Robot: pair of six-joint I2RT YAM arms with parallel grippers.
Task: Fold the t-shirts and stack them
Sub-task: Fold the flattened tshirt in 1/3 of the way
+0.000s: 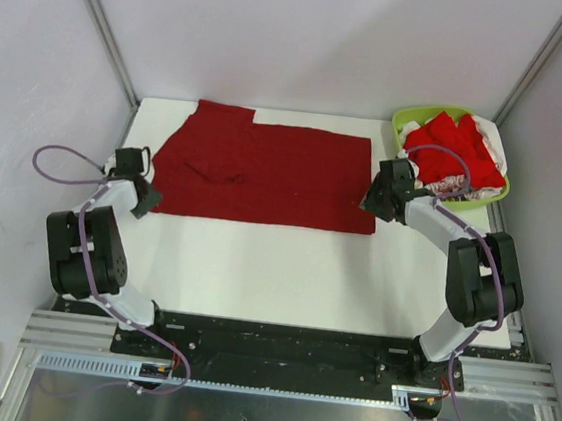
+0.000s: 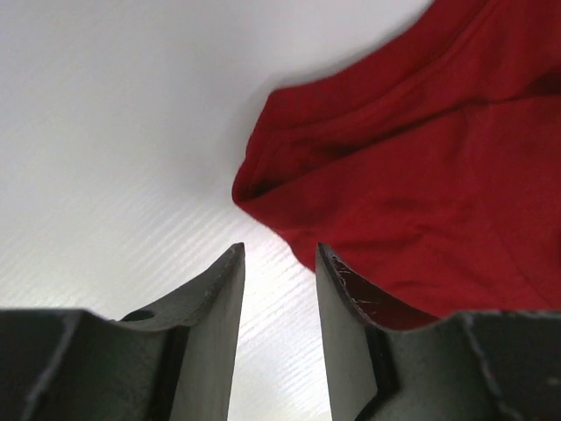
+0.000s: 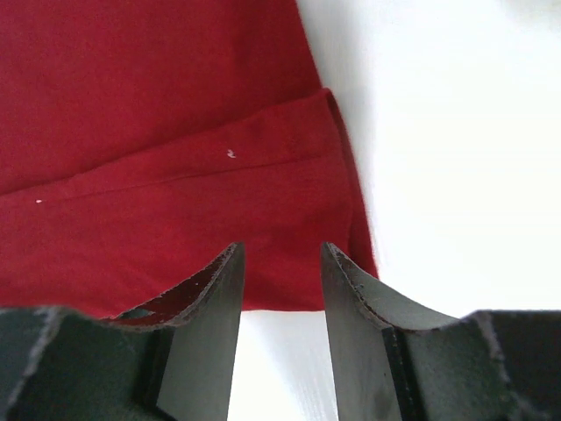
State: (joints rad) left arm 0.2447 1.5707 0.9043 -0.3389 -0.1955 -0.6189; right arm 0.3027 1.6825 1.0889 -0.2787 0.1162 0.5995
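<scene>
Mid-frame in the top view, your crimson t-shirt (image 1: 265, 174) lies long-axis left-right, left pincer (image 2: 279, 254) and right pincer (image 3: 280, 250) apart, empty, at its lower corners.

The white counter (image 1: 285, 271) carries a dark crimson t-shirt (image 1: 265, 174) spread flat across its far half. Just right of that shirt, in the far corner, stands a lime-green basket (image 1: 412, 114).
</scene>
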